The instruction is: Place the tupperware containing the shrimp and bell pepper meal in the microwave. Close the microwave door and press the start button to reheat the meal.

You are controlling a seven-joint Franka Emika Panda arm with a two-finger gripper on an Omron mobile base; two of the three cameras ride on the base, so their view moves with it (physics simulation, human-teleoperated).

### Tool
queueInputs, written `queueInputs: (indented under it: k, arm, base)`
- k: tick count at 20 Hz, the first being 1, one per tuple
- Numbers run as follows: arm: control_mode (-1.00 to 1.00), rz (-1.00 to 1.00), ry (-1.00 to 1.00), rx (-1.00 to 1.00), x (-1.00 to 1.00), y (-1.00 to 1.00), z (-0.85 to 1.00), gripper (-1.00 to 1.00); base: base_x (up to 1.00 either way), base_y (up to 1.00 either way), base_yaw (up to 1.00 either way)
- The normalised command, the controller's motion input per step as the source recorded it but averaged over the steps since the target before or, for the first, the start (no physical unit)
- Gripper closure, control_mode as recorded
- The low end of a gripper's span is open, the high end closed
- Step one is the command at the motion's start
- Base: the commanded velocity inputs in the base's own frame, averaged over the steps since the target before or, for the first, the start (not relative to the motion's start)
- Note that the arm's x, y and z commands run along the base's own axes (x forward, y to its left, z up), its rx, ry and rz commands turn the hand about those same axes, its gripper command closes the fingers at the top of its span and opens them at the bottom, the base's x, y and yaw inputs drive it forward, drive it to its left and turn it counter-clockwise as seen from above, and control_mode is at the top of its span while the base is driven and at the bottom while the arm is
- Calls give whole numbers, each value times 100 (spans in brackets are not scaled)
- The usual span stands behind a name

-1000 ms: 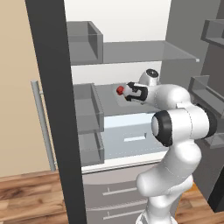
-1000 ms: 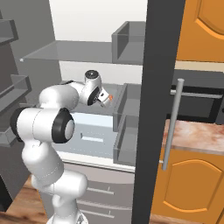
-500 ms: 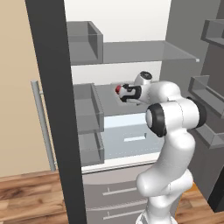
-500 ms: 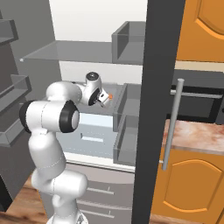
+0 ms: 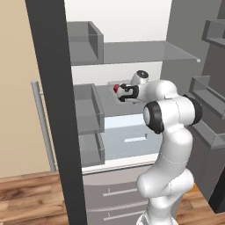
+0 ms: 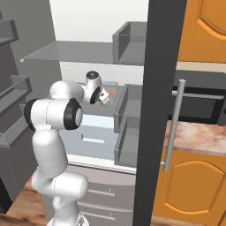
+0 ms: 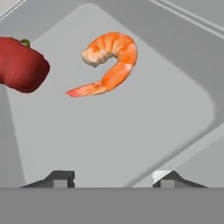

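Fridge shelf (image 5: 132, 52); tupperware (image 7: 131, 131) beneath pincer (image 7: 113, 177)

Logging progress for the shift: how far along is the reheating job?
Early. Done: the claw has reached the tupperware, which sits on a fridge shelf with the shrimp and bell pepper inside. In hand: claw open at the near rim, nothing gripped. Left: lifting it out, loading the microwave, closing the door, pressing start.
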Motion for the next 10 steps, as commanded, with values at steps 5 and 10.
queueInputs:
  k: [5,10]
  arm:
    - [-100,0,0,0,1,0,-4,100]
    - [-100,0,0,0,0,0,0,100]
  base:
    - [0,0,0]
    - [0,0,0]
